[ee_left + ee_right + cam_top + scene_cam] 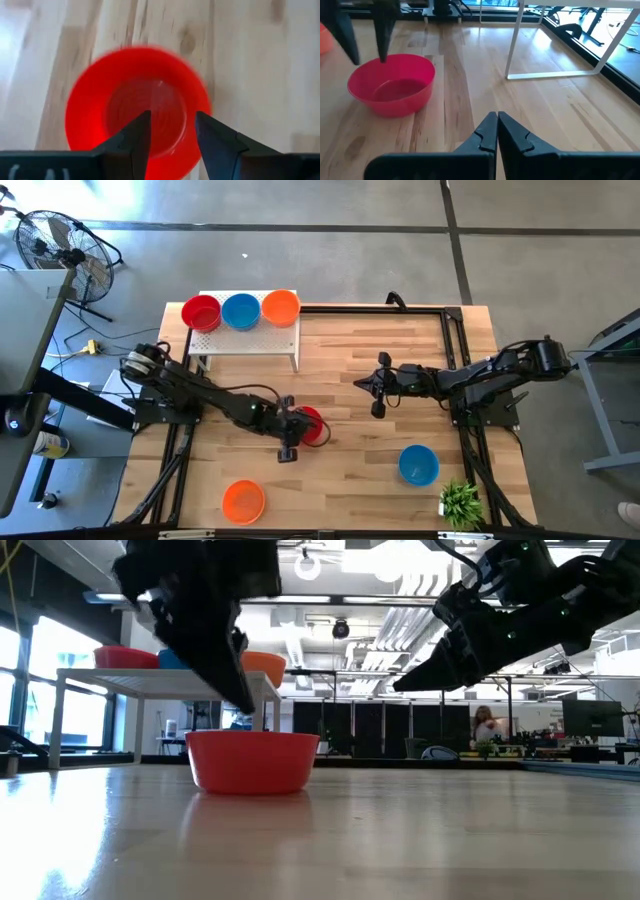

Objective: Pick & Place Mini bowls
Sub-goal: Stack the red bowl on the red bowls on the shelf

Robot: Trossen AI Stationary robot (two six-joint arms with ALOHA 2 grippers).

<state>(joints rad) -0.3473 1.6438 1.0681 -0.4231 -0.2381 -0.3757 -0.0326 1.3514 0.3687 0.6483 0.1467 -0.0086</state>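
Red bowl on table centre judged light, glossy, slippery; rim grip advised. Left gripper released above it; right gripper clenched, empty.

Two dark jointed arms, black wedge-shaped jaws, cabling along links.

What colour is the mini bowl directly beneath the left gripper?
Red mini bowl; the left wrist view shows it best.
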